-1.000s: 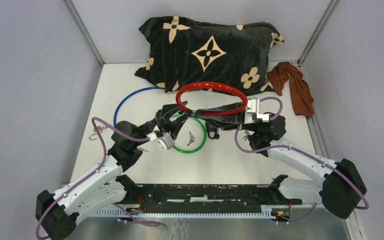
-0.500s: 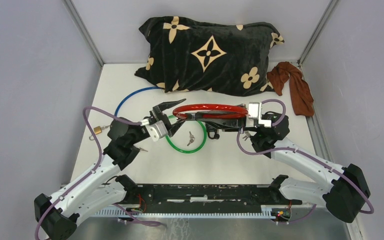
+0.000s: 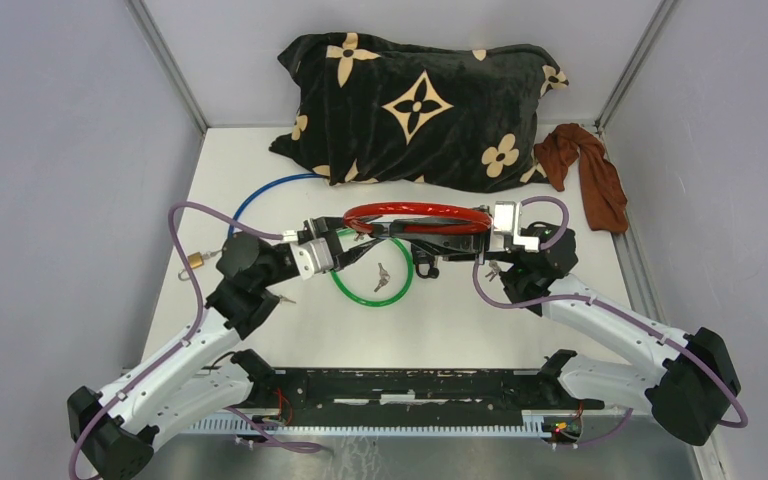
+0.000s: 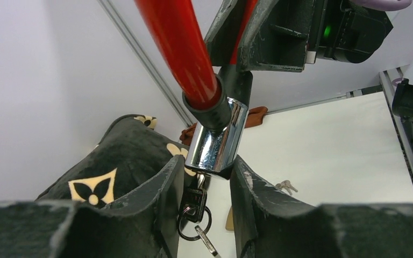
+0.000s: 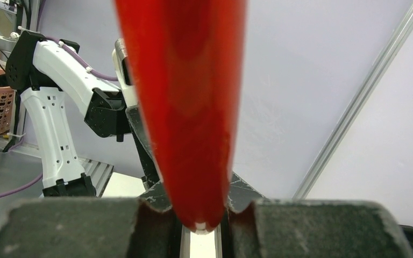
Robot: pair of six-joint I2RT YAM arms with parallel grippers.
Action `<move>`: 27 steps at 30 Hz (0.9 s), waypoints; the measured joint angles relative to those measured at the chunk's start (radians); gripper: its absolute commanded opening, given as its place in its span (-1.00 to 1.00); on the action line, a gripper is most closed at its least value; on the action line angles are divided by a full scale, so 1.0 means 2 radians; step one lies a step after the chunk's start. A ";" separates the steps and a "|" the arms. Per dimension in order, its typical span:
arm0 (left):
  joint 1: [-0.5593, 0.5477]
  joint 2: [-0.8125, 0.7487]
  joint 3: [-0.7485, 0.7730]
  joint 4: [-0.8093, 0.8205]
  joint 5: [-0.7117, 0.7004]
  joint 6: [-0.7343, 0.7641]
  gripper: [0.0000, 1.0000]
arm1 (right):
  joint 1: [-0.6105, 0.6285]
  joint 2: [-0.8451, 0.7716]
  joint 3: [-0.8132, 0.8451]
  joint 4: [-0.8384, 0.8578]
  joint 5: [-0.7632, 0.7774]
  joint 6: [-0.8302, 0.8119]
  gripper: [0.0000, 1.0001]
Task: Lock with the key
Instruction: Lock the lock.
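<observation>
Pinching the red cable lock above the counter is the right end effector; only the left wrist view shows the left end effector flanking its cylinder and key, grip unclear.

White table, seen from above. Upper centre: a black pillow with beige flower motifs, lying against the back wall. Upper right: a crumpled brown cloth beside the pillow's corner. Left of centre: a blue cable loop, its far end under the pillow; a brass padlock lies nearby. Centre: a green cable loop with keys lying inside it.
</observation>
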 measured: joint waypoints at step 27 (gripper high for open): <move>-0.002 0.006 -0.007 -0.007 -0.018 -0.019 -0.96 | 0.006 -0.034 0.005 -0.140 0.033 -0.079 -0.07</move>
